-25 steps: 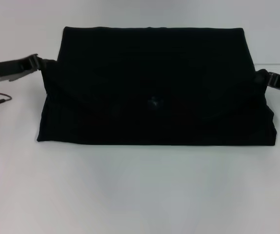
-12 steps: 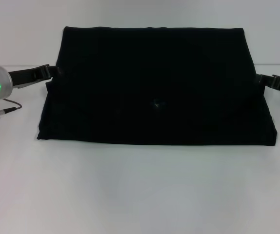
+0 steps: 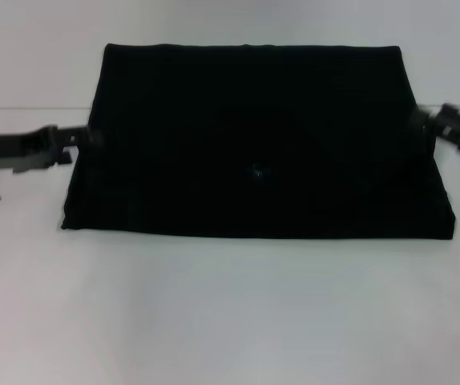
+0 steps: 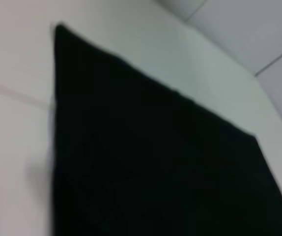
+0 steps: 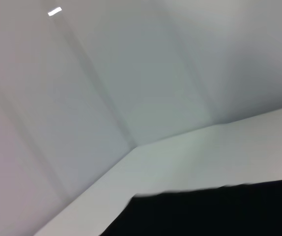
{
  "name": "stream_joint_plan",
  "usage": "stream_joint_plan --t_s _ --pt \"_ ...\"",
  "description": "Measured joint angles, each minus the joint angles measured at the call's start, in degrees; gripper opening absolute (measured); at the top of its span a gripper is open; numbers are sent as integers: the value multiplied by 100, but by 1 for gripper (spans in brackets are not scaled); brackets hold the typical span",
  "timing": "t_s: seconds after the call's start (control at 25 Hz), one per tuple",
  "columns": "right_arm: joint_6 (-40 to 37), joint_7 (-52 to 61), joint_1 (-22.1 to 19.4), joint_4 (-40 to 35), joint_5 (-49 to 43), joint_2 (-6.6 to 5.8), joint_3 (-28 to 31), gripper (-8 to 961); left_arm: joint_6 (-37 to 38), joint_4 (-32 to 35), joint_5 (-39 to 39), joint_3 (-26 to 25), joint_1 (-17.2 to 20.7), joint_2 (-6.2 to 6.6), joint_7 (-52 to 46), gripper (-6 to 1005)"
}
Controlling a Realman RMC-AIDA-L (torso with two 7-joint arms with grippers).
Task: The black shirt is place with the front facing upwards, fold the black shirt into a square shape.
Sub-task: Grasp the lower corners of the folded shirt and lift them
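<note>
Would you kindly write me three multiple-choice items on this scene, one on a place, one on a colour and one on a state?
1. Where are the two grippers?
A. Both over the middle of the shirt
B. One at each side edge of the shirt
C. Both at the near edge of the table

2. What colour is the table?
A. White
B. Brown
C. Green

3. How does the shirt lie?
A. Spread full length with sleeves out
B. Crumpled in a heap
C. Folded into a flat wide shape with straight edges

Answers:
1 B: the left gripper is at the left edge of the black shirt and the right gripper at its right edge.
2 A: the table is white all round.
3 C: the head view shows a flat shape with no sleeves out.
</note>
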Motion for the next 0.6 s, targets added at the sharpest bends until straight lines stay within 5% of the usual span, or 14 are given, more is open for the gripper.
stream_joint_plan --t_s 0.24,0.6 --pt "-419 -801 -48 33 -686 144 -247 848 -189 -7 10 442 256 46 -261 891" --pt "-445 -952 -46 49 -1039 300 -307 925 -829 -99 10 708 171 -220 -159 900"
